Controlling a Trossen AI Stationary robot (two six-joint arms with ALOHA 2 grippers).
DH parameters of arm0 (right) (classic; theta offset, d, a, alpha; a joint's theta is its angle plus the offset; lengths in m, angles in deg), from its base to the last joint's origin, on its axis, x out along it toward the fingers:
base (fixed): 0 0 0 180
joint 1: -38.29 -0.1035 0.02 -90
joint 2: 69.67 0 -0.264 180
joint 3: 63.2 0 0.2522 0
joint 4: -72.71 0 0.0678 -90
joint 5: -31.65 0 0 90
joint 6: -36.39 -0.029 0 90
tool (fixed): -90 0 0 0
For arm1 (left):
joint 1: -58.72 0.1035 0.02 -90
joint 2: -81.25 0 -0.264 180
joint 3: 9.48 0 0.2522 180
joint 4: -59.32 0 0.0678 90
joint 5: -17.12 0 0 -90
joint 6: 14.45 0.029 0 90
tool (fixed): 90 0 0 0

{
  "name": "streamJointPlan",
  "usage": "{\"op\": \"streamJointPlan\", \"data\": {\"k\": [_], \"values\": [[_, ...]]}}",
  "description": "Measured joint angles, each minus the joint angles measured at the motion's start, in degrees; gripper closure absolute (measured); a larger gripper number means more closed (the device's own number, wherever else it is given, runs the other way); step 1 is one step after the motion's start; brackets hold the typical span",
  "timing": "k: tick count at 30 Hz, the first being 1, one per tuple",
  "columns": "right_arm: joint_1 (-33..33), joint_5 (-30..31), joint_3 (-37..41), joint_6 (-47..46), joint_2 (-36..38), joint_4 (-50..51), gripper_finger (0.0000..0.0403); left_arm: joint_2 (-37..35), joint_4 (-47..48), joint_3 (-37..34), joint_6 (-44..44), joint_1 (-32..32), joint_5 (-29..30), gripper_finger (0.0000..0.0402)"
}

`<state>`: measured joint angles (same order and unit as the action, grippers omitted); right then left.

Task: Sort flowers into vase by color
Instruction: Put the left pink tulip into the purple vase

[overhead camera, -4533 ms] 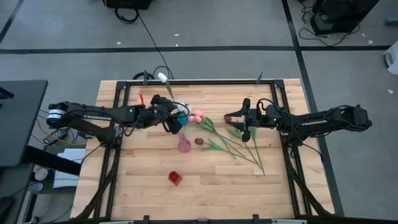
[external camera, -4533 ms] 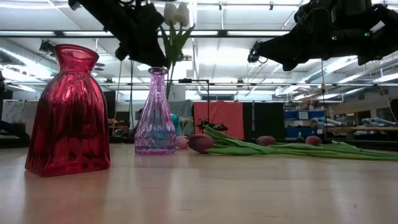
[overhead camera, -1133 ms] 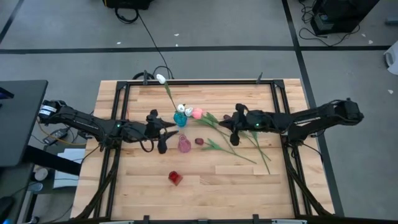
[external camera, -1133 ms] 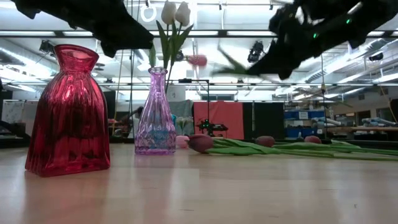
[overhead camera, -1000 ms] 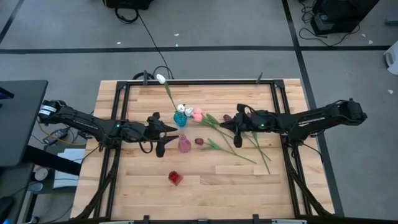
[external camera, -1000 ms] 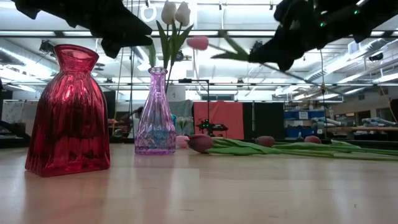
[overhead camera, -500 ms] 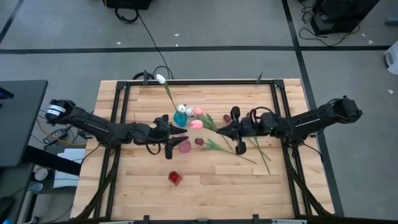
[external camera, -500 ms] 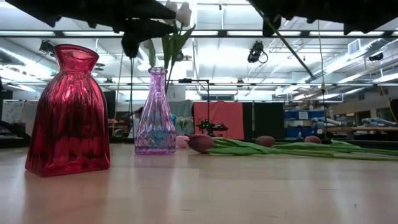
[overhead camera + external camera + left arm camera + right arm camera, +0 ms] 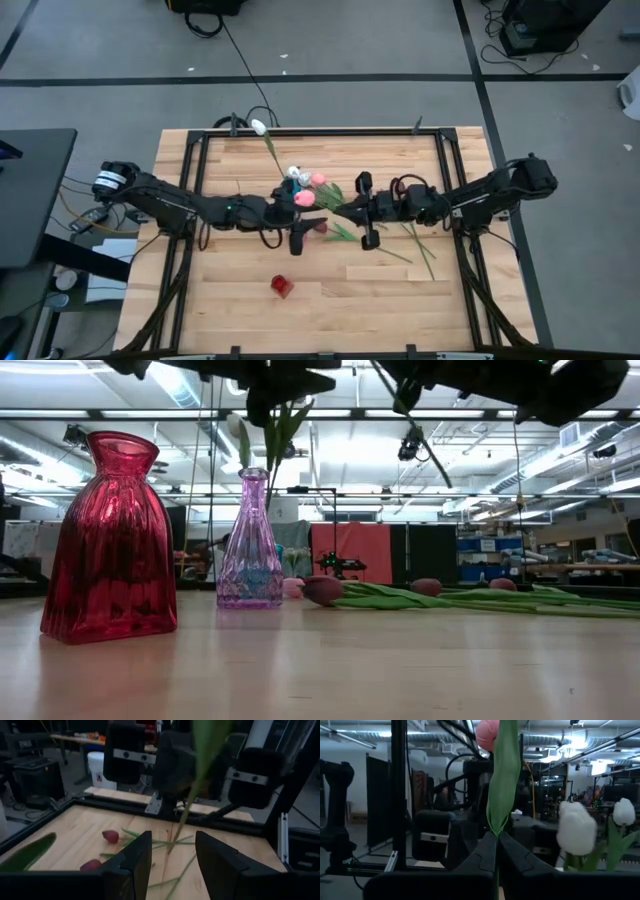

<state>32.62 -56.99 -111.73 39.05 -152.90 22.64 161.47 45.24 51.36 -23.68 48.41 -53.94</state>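
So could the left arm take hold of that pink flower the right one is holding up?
Probably yes. The left gripper is open and faces the pink tulip, whose stem hangs free just ahead of its fingers, while the right gripper stays shut on it.

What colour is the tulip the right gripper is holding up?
Pink. The tulip shows best in the right wrist view, with the right gripper shut on its stem.

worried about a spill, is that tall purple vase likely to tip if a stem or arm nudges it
Probably fairly tippy: the purple vase is tall with a narrow neck, and its base is slimmer than that of the squat red vase. It looks like thin glass, so likely fragile. It is empty now; tulips standing tall in it would add leverage.
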Motion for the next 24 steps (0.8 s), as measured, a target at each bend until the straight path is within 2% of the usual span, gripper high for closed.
{"op": "streamJointPlan", "data": {"k": [8, 18, 21, 24], "values": [[0.0, -1.0, -4.2, 1.2, -4.3, -0.6, 0.0386, 1.5, 0.5, 2.4, 1.8, 0.6, -2.1, 0.0243], [0.0, -1.0, -5.3, 1.5, -8.8, -4.6, 0.0386, 4.0, -0.4, 2.4, 1.6, 0.7, -3.1, 0.0244], [0.0, -1.0, -5.3, 1.5, -9.3, -5.2, 0.0386, 3.9, -0.3, 2.4, 1.7, 0.7, -2.9, 0.0266], [-0.2, -0.8, -5.3, 1.5, -9.4, -5.2, 0.0386, 3.9, -0.1, 2.4, 1.7, 0.7, -2.9, 0.0318]]}}
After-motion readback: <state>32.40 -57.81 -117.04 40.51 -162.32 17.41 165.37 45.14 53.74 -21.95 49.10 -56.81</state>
